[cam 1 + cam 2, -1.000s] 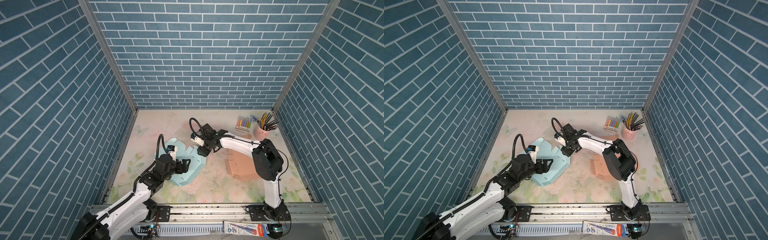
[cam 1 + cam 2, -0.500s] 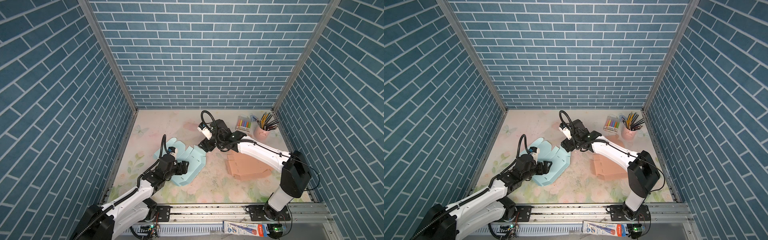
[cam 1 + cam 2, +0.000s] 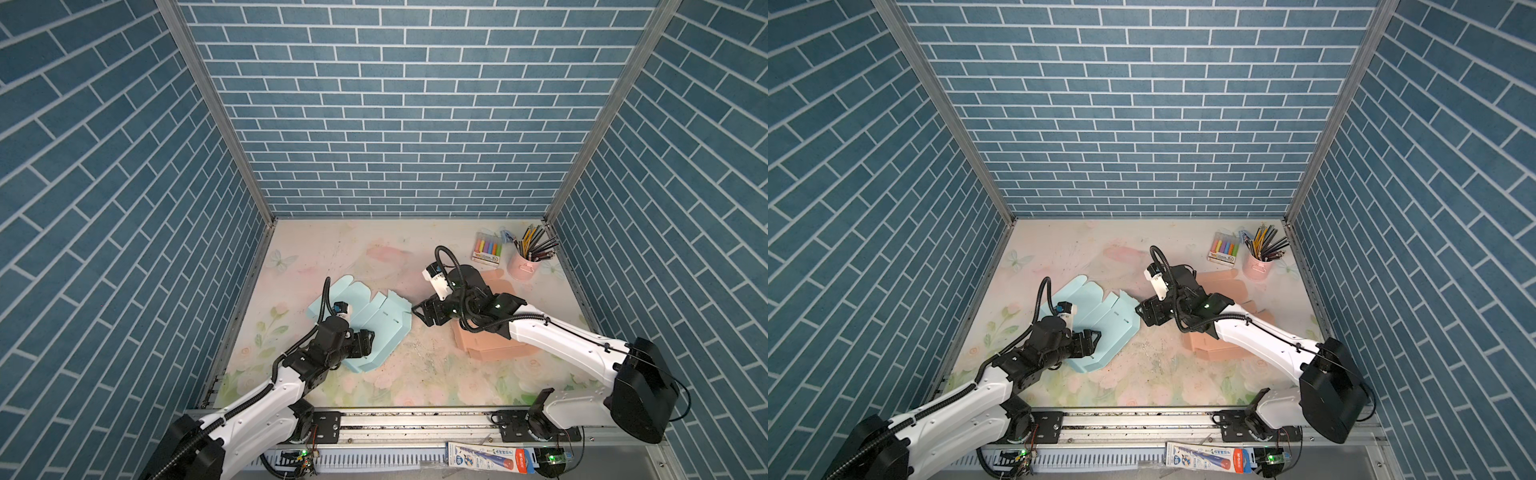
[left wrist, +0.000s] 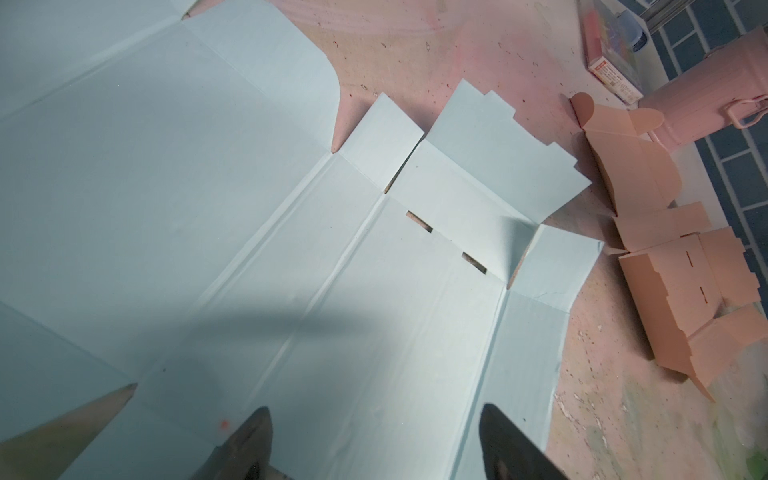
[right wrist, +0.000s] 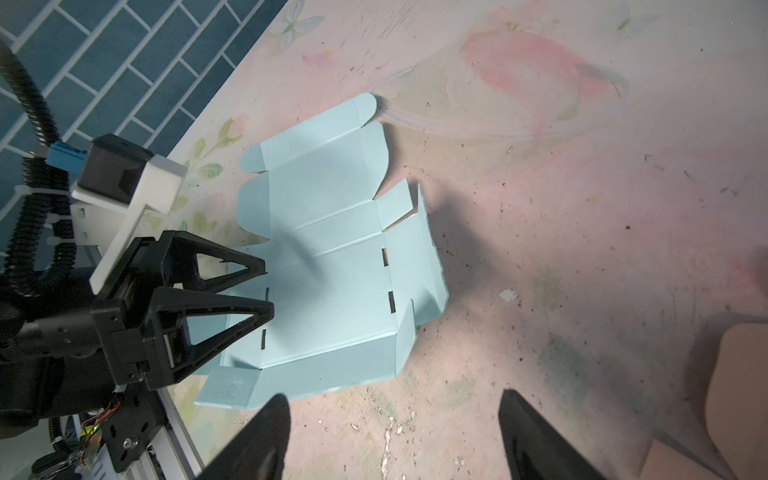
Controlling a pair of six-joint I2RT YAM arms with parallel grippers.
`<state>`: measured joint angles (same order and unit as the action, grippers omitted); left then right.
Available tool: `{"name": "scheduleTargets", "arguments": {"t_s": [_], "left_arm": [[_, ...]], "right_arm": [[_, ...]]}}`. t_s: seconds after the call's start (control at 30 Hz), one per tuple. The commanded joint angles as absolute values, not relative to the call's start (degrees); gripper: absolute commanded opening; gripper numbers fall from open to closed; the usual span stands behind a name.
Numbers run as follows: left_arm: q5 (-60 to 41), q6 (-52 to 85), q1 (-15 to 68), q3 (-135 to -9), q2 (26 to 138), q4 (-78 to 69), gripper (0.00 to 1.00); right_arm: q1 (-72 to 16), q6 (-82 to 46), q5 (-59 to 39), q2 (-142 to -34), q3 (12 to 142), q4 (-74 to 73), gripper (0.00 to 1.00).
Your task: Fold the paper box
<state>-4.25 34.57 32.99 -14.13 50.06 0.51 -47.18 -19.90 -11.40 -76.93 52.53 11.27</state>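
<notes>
1. At the front edge you are looking at a printed packet [image 3: 486, 455], which is lying just in front of the metal rail [image 3: 415, 419] that is carrying both arm bases.
2. The left gripper [image 3: 368, 343] is hanging over the near left part of the paper box [image 3: 386, 324]. Its fingers [image 4: 249, 440] are standing apart and are gripping nothing. In the left wrist view you cannot tell whether the tips are touching the sheet.
3. The paper box, light blue, is lying unfolded and mostly flat on the bench [image 3: 374, 257], left of centre in both top views. In the right wrist view, the flap along the edge facing the right arm is standing raised off the bench.
4. The right gripper [image 3: 419, 314] is hanging well above the bench to the right of that raised edge and is pointing toward it. Its fingers [image 5: 257, 440] are spreading wide with only bare bench between them, so they are gripping nothing.
5. A peach box blank [image 3: 494, 345] is lying to the right of the paper box, apart from it and partly under the right arm.
6. Farther back, near the right rear corner, a marker pack [image 3: 487, 249] and a pink cup [image 3: 521, 266] of pencils are standing side by side.
7. Blue brick-pattern walls [image 3: 395, 124] are closing in the bench on three sides.
</notes>
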Motion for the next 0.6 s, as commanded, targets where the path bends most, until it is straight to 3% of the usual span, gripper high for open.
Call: {"name": "scheduleTargets", "arguments": {"t_s": [0.0, 0.33, 0.57], "left_arm": [[-2.87, 36.16, 33.86, -13.34, 48.81, 2.90, 0.79], [-2.31, 39.08, 37.88, -11.67, 49.16, 0.50, 0.77], [-1.83, 41.37, 40.78, -10.27, 50.56, -2.61, 0.61]], "right_arm": [[-47.02, -23.90, -14.24, -75.76, 52.00, 11.95, 0.79], [-47.67, -35.44, -25.20, -72.77, 39.81, 0.97, 0.80], [-52.84, -45.71, -25.36, -74.80, 32.68, -10.29, 0.82]]}}
